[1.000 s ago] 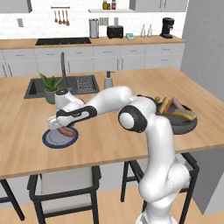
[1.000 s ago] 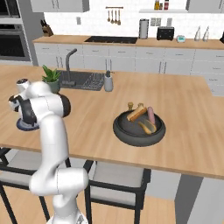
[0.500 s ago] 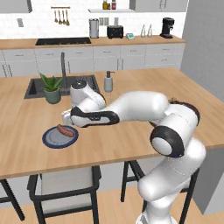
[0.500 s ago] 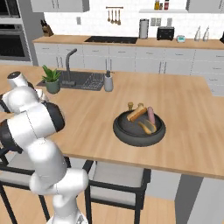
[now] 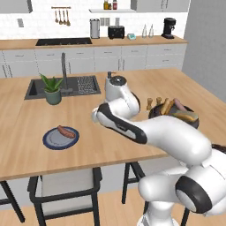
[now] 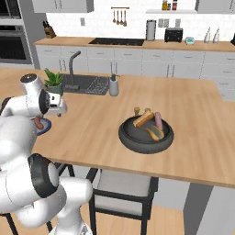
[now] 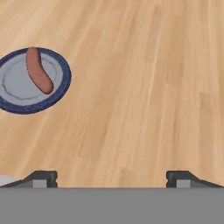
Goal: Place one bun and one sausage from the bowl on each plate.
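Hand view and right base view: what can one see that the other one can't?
The hand view gives most of the blue-rimmed plate from above, with the sausage lying across it, and the gripper with its fingertips wide apart and nothing between them.

The right base view gives the dark bowl with buns and a sausage in it, the sink and the potted plant.

Both show the wooden counter and at least a piece of the plate.

Bare counter point(image 5: 88, 145) lies between blue-rimmed plate point(image 5: 49, 141) and bowl point(image 6: 128, 136); potted plant point(image 5: 52, 89) stands behind the plate
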